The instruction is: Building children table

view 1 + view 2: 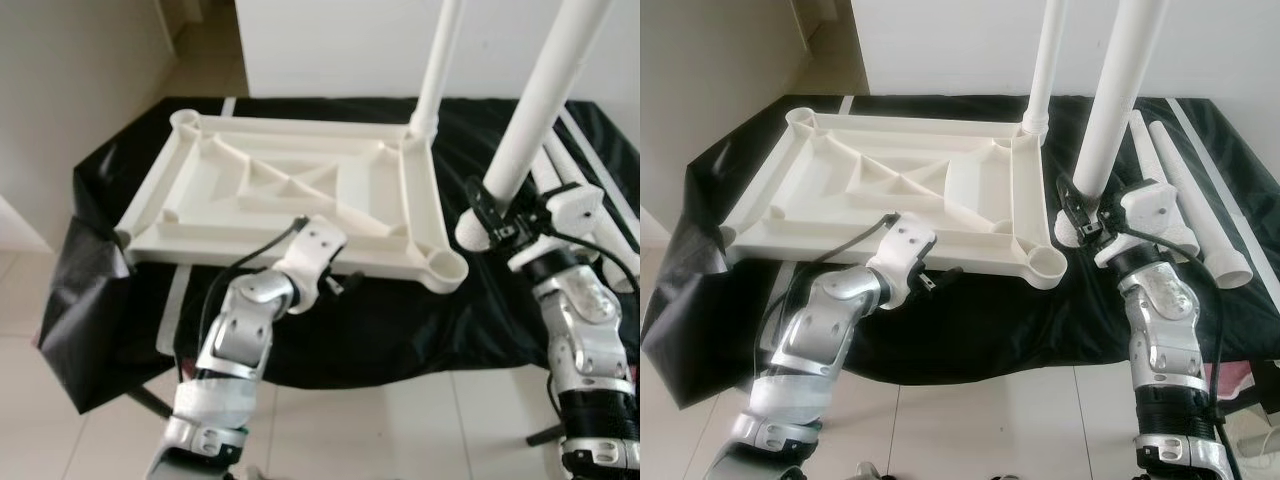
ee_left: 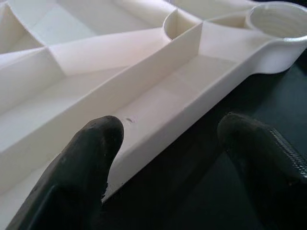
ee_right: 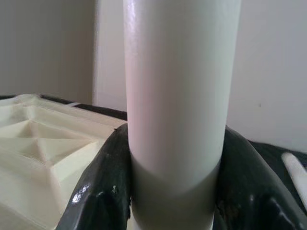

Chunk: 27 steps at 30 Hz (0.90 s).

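Note:
A white plastic tabletop (image 1: 418, 190) lies upside down on a black cloth. One white leg (image 1: 437, 70) stands in its far right corner socket. My right gripper (image 1: 500, 222) is shut on a second white leg (image 1: 530, 130), held nearly upright and tilted, its lower end just right of the near right socket (image 1: 447, 266). In the right wrist view both fingers (image 3: 103, 191) press against that leg (image 3: 177, 96). My left gripper (image 1: 345, 283) is open at the tabletop's near edge. One of its fingers (image 2: 81, 167) lies over the rim (image 2: 158, 110), the other over the cloth.
Two more white legs (image 1: 1160, 160) lie on the black cloth (image 1: 400, 330) at the right. The cloth hangs over the near edge above the tiled floor (image 1: 380, 430). A beige wall (image 1: 70, 90) stands at the left and a white wall behind.

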Available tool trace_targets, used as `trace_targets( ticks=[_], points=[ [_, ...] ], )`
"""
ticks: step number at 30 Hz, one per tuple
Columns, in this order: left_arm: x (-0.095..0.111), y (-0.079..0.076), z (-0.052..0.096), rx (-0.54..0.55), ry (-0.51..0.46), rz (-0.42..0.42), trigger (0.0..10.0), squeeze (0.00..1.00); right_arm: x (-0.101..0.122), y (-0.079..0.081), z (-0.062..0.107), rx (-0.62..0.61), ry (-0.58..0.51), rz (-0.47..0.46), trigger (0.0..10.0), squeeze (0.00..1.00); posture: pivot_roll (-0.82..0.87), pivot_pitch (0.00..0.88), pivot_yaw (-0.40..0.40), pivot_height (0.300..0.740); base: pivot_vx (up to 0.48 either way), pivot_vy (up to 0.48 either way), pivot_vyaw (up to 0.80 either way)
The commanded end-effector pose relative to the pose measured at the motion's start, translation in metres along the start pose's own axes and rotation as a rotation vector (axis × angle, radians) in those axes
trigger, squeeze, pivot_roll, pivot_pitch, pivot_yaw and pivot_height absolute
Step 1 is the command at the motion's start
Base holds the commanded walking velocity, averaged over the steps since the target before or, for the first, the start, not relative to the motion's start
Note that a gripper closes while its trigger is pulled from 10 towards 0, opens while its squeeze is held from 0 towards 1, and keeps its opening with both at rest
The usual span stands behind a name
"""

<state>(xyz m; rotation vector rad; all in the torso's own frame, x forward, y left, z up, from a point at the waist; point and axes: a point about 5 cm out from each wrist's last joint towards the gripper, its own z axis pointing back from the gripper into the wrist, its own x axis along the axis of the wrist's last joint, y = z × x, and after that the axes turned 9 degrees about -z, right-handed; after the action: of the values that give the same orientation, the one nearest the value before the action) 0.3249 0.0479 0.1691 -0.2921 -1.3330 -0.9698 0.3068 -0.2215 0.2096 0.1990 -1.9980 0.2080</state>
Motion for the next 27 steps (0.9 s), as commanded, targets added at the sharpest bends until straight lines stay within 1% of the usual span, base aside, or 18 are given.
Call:
trace_targets(
  ticks=[1, 3, 4, 5, 6, 7, 8, 11, 15, 17, 19, 21, 22, 23, 24, 25, 27],
  points=[
    [0.003, 0.013, -0.004, 0.205, 0.032, 0.0, 10.0, 0.0, 0.0, -0.006, -0.001, -0.07, 0.004, 0.011, 10.0, 0.0, -0.02, 0.052, -0.003, 0.74, 0.0, 0.0, 0.0],
    [0.01, 0.016, -0.009, 0.215, 0.021, 0.004, 10.0, 0.0, -0.002, -0.008, 0.0, -0.124, 0.02, -0.001, 10.0, 0.0, -0.02, 0.047, -0.005, 0.74, 0.0, 0.0, 0.0],
    [0.01, 0.016, -0.009, 0.215, 0.021, 0.004, 10.0, 0.0, -0.002, -0.008, 0.0, -0.124, 0.02, -0.001, 10.0, 0.0, -0.02, 0.047, -0.005, 0.74, 0.0, 0.0, 0.0],
    [0.019, 0.018, -0.016, 0.223, 0.003, 0.009, 10.0, 0.0, -0.004, -0.01, 0.0, -0.163, 0.034, -0.012, 10.0, 0.0, -0.02, 0.043, -0.004, 0.74, 0.0, 0.0, 0.0],
    [0.019, 0.018, -0.016, 0.223, 0.003, 0.009, 10.0, 0.0, -0.004, -0.01, 0.0, -0.163, 0.034, -0.012, 10.0, 0.0, -0.02, 0.043, -0.004, 0.74, 0.0, 0.0, 0.0],
    [0.03, 0.019, -0.023, 0.221, -0.018, 0.009, 10.0, 0.0, -0.004, -0.01, 0.001, -0.183, 0.045, -0.011, 10.0, 0.0, -0.03, 0.039, 0.0, 0.74, 0.0, 0.0, 0.0],
    [0.035, 0.019, -0.026, 0.219, -0.027, 0.009, 10.0, 0.0, -0.005, -0.01, 0.001, -0.191, 0.05, -0.009, 10.0, 0.0, -0.03, 0.039, 0.0, 0.74, 0.0, 0.0, 0.0],
    [0.039, 0.018, -0.029, 0.216, -0.029, 0.014, 10.0, 0.0, -0.005, -0.01, 0.002, -0.199, 0.055, -0.007, 10.0, 0.0, -0.03, 0.037, 0.002, 0.74, 0.0, 0.0, 0.0],
    [0.046, 0.018, -0.04, 0.243, -0.014, 0.04, 10.0, 0.0, -0.005, -0.009, 0.002, -0.213, 0.075, 0.005, 10.0, 0.0, -0.05, 0.034, 0.012, 0.74, 0.0, 0.0, 0.0],
    [0.046, 0.018, -0.04, 0.243, -0.014, 0.04, 10.0, 0.0, -0.005, -0.009, 0.002, -0.213, 0.075, 0.005, 10.0, 0.0, -0.05, 0.034, 0.012, 0.74, 0.0, 0.0, 0.0],
    [0.046, 0.016, -0.047, 0.27, 0.017, 0.046, 10.0, 0.0, -0.008, -0.009, 0.004, -0.227, 0.098, 0.028, 10.0, 0.0, -0.05, 0.033, 0.016, 0.74, 0.0, 0.0, 0.0],
    [0.045, 0.015, -0.049, 0.284, 0.032, 0.057, 10.0, 0.0, -0.01, -0.008, 0.005, -0.239, 0.11, 0.034, 10.0, 0.0, -0.06, 0.034, 0.018, 0.74, 0.0, 0.0, 0.0],
    [0.042, 0.015, -0.051, 0.317, 0.064, 0.072, 10.0, 0.0, -0.012, -0.007, 0.005, -0.24, 0.118, 0.04, 10.0, 0.0, -0.06, 0.035, 0.018, 0.74, 0.0, 0.0, 0.0],
    [0.042, 0.015, -0.051, 0.317, 0.064, 0.072, 10.0, 0.0, -0.012, -0.007, 0.005, -0.24, 0.118, 0.04, 10.0, 0.0, -0.06, 0.035, 0.018, 0.74, 0.0, 0.0, 0.0],
    [0.038, 0.015, -0.055, 0.379, 0.11, 0.096, 10.0, 0.0, -0.013, -0.002, 0.005, -0.236, 0.122, 0.035, 10.0, 0.0, -0.06, 0.038, 0.018, 0.74, 0.0, 0.0, 0.0],
    [0.036, 0.015, -0.056, 0.404, 0.131, 0.11, 10.0, 0.0, -0.013, -0.001, 0.004, -0.236, 0.122, 0.034, 10.0, 0.0, -0.06, 0.044, 0.017, 0.74, 0.0, 0.0, 0.0],
    [0.036, 0.015, -0.057, 0.415, 0.142, 0.119, 10.0, 0.0, -0.013, 0.0, 0.004, -0.237, 0.123, 0.034, 10.0, 0.0, -0.06, 0.044, 0.017, 0.74, 0.0, 0.0, 0.0]
  ],
)
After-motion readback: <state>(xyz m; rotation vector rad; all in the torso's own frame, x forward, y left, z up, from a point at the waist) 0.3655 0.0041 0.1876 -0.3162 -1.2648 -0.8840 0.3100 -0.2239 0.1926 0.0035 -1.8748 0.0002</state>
